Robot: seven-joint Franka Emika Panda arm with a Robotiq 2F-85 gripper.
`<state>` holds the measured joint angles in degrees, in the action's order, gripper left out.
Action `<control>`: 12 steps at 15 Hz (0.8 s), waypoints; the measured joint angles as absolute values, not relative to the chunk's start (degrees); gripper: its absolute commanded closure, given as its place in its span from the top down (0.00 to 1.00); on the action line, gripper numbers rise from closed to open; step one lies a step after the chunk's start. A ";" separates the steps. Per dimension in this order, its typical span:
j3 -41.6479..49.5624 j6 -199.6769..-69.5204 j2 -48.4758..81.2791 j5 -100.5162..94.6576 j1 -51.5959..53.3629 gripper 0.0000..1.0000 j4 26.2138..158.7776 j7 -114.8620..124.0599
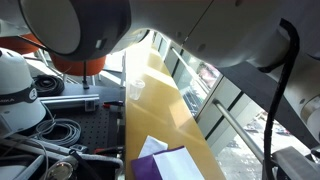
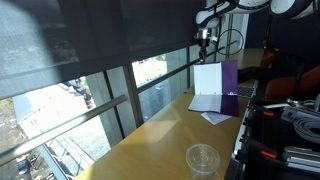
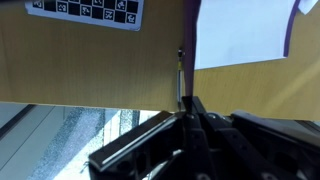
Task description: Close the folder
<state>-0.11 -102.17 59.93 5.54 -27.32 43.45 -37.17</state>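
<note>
The purple folder point(image 2: 228, 85) lies open on the tan board point(image 2: 160, 130), with one cover raised upright and white paper sheets point(image 2: 208, 82) against it. My gripper point(image 2: 205, 40) is above the folder at the top edge of the raised cover. In the wrist view the gripper point(image 3: 183, 100) is shut on the thin cover edge, which runs up from the fingertips. The purple folder point(image 3: 192, 40) and its white sheets point(image 3: 245, 35) show beyond them. The folder point(image 1: 150, 168) also shows low in an exterior view, below the robot arm.
A clear plastic cup point(image 2: 203, 158) stands on the board's near end. Windows point(image 2: 110, 100) run along one long side of the board. Cables and equipment point(image 2: 290, 115) crowd the other side. A checkered marker sheet point(image 3: 90, 10) lies on the board.
</note>
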 measured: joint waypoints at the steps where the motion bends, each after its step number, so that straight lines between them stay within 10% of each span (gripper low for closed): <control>1: -0.10 -102.46 59.27 4.98 -26.89 0.00 43.77 -37.43; 12: -0.19 -115.35 56.68 3.47 -11.32 0.00 58.37 -33.36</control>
<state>-0.19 -115.35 56.68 3.47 -11.32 58.37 -33.36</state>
